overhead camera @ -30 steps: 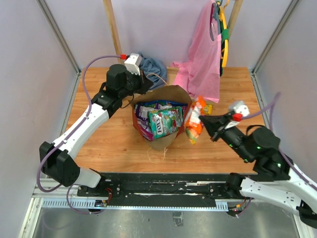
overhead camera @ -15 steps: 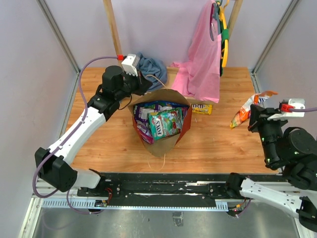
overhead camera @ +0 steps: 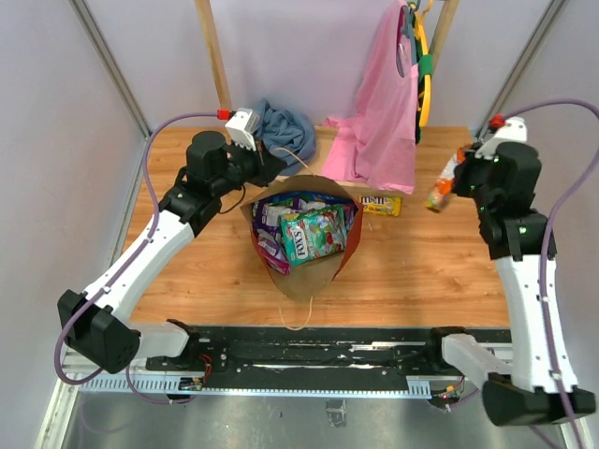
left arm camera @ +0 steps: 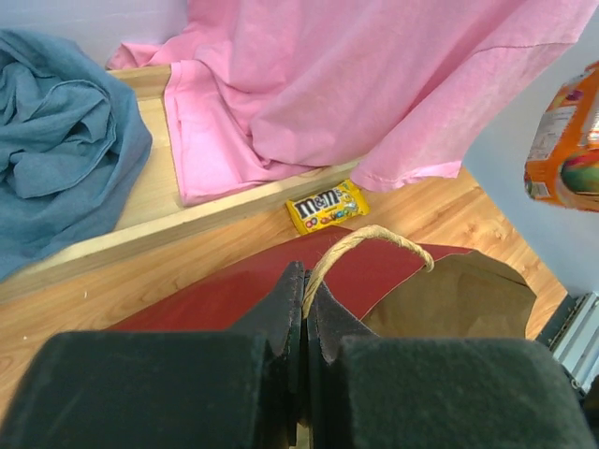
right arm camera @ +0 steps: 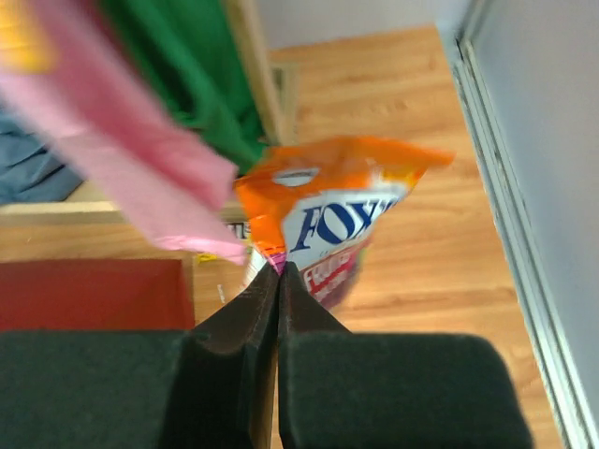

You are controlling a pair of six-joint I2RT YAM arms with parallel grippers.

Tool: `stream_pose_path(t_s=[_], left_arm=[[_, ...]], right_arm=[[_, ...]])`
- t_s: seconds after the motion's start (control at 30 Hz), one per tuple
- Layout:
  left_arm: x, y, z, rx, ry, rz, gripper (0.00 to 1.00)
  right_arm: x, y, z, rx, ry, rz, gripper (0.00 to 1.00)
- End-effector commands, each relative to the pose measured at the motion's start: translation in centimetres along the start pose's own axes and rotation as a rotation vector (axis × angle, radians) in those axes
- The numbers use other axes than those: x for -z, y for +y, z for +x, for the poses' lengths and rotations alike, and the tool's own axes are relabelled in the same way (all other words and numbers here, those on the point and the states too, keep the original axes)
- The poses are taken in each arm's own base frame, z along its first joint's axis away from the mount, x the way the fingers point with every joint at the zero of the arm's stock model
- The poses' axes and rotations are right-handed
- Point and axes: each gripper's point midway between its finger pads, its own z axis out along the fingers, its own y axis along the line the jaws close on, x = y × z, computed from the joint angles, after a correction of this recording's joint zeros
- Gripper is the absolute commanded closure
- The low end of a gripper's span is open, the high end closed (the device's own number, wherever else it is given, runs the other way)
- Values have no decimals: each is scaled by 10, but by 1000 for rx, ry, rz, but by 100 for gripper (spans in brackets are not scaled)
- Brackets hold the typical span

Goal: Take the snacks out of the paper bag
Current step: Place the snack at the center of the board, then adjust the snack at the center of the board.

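The paper bag, red outside and brown inside, lies open at the table's middle, with purple and green snacks inside. My left gripper is shut on its twine handle at the bag's far rim. My right gripper is raised over the far right of the table, shut on an orange snack packet, which also shows at the left wrist view's right edge. A yellow M&M's packet lies flat beyond the bag.
A pink garment hangs at the back right and drapes onto the table. A blue-grey cloth is bunched at the back left. Grey walls close in both sides.
My right arm has swung the orange packet away from the bag, rightward and then back toward the far right corner. My left gripper has kept hold of the handle, shifting slightly.
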Motion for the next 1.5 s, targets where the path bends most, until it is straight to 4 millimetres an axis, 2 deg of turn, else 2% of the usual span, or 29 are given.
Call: stream_pose_path(t_s=[0.0, 0.1, 0.2, 0.3, 0.43, 0.53, 0.63, 0.83, 0.87, 0.9, 0.93, 1.0, 1.07, 1.13, 1.2, 1.27, 1.37, 1.4, 1.47], left_arm=[[10, -7, -7, -26, -29, 13, 97], [8, -4, -6, -32, -24, 6, 96], [2, -1, -2, -31, -7, -1, 96], [-1, 4, 1, -30, 0, -19, 97], [-5, 8, 2, -30, 6, -39, 97], [-8, 10, 2, -29, 12, -46, 97], [-11, 12, 2, -31, 20, -58, 97], [-12, 17, -1, -42, 25, -85, 97], [-11, 18, -3, -46, 24, -93, 97], [-10, 19, -3, -50, 27, -101, 97], [-9, 20, -3, -53, 31, -106, 97], [-6, 21, -5, -62, 32, -118, 97], [-4, 22, -10, -69, 24, -132, 97], [-4, 22, -17, -79, 15, -138, 97], [-6, 23, -23, -93, 16, -151, 97], [-7, 25, -27, -107, 21, -166, 96], [-12, 27, -33, -115, 19, -176, 97], [-14, 25, -34, -114, 23, -164, 96], [-16, 21, -34, -113, 30, -142, 97]], right_arm=[[-27, -16, 9, -264, 34, -163, 99], [-57, -51, 25, -402, 61, -135, 99], [-91, -80, 46, -432, 120, -55, 99], [-126, -103, 68, -428, 190, 24, 99], [-185, -125, 99, -460, 240, 51, 99], [-224, -129, 116, -504, 294, 22, 99], [-256, -126, 123, -509, 320, 4, 99], [-319, -116, 151, -366, 428, 42, 99], [-329, -114, 152, -339, 437, 41, 98], [-336, -111, 156, -319, 453, 36, 88], [-344, -107, 155, -302, 458, 18, 74], [-352, -94, 141, -286, 446, -45, 51], [-349, -81, 127, -280, 425, -87, 30], [-336, -74, 110, -266, 394, -85, 19], [-319, -73, 100, -269, 357, -56, 14], [-305, -75, 99, -305, 318, -27, 22], [-289, -79, 120, -370, 322, 15, 56], [-287, -80, 131, -383, 340, 26, 63], [-289, -83, 161, -402, 395, 55, 65]])
